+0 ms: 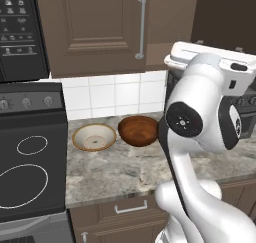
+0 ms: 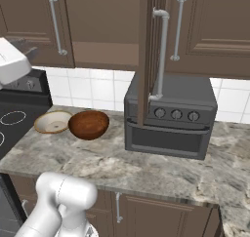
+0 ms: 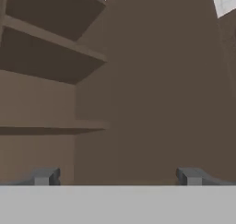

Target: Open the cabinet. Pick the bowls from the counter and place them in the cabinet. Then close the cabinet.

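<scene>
Bowls [image 1: 117,134] sit low on the surface [image 1: 130,172], well below the cabinet [image 3: 55,80], where the hand [image 3: 118,176] gapes wide, empty.

The white arm [image 1: 200,137] rises from the lower right of the left base view, bends at a dark-capped elbow joint in mid frame, and reaches up toward the upper right. In the hand view, the tool [image 3: 117,176] has its fingertips [image 3: 45,176] spread wide apart, nothing between them.

A kitchen: stovetop [image 1: 30,172], white tiled backsplash [image 1: 115,94], stone counter [image 2: 161,170], wall cabinet [image 1: 95,27], toaster oven [image 2: 171,126].
</scene>
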